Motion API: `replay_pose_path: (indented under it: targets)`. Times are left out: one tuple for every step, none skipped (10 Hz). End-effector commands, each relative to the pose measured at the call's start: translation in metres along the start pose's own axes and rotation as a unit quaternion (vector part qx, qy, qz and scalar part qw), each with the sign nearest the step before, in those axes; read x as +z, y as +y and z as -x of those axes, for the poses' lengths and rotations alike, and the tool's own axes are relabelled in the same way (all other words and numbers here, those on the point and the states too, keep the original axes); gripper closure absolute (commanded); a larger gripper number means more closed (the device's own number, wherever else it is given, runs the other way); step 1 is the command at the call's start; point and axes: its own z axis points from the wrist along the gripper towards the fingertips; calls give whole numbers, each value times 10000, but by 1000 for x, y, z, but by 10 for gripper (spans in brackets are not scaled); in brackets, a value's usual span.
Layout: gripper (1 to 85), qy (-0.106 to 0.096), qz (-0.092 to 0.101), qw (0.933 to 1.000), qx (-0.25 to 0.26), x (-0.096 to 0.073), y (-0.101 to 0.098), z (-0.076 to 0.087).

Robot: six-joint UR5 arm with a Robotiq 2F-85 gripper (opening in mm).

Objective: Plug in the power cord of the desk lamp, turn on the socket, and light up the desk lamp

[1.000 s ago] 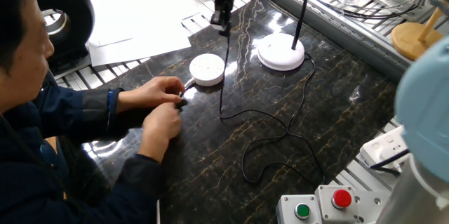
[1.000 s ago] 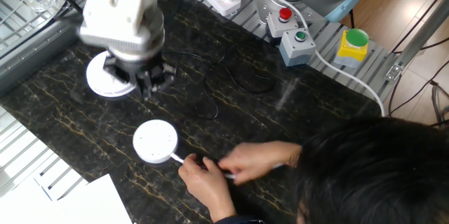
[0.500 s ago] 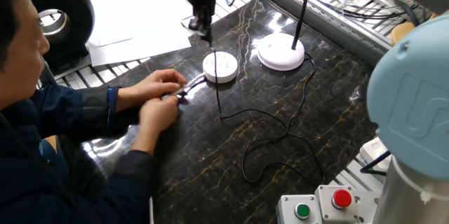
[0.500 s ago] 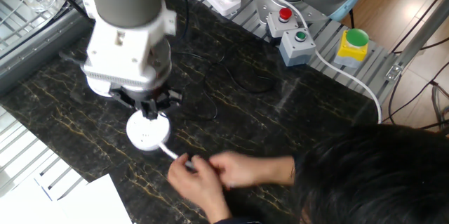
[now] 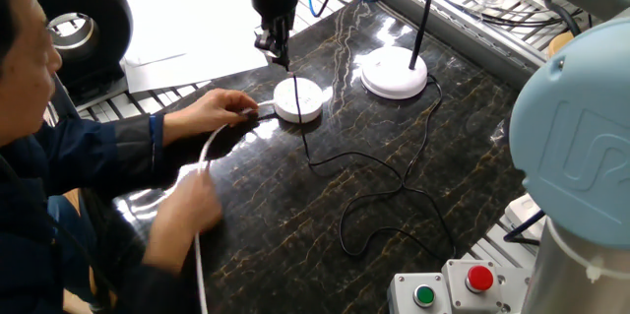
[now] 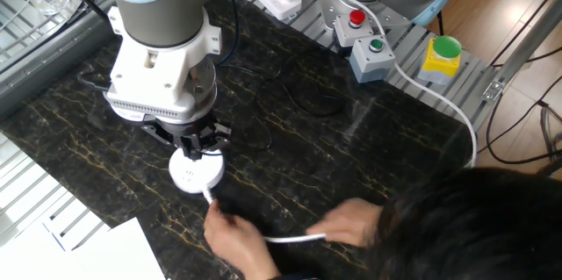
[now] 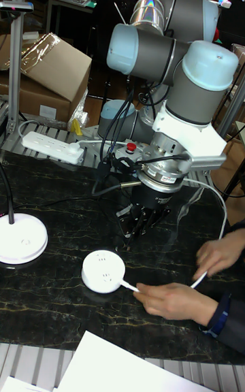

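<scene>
The robot's black two-finger hand (image 5: 275, 46) is closed on the small black plug of the thin black power cord (image 5: 325, 161), held just above the round white puck-shaped socket (image 5: 297, 99) on the dark marbled tabletop (image 5: 463, 137). In the other fixed view the plug is hidden behind the hand (image 6: 195, 139). The cord runs across the tabletop to the white disc base of the desk lamp (image 5: 395, 72). The socket's thick white cable (image 6: 294, 238) is held by a person's hands.
</scene>
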Motion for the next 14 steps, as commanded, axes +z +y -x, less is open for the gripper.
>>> replay_pose_path:
  targets:
    - [843,-60,73,9999,131,-1,1,0]
    - [843,-92,135,9997,165,-1,4,2]
    - [843,-85,276,9993,238,-1,12,2]
    - [843,-51,413,9988,269,-1,19,0]
    - [843,-3,489,9984,275,-2,23,-2]
    - [843,75,544,9980,325,-2,26,-6]
    - [843,125,481,9980,378,-2,23,-8]
    - [843,82,358,9987,364,-1,16,-6]
    - [843,-46,201,9993,304,-1,8,0]
    - [843,-57,136,9994,302,-1,4,0]
    - [843,-9,23,9996,274,-1,-1,-2]
    - [843,36,-15,9997,257,-2,-3,-2]
    - [843,9,-46,9997,226,0,-5,0]
    - [843,-45,-39,9998,173,4,-6,2]
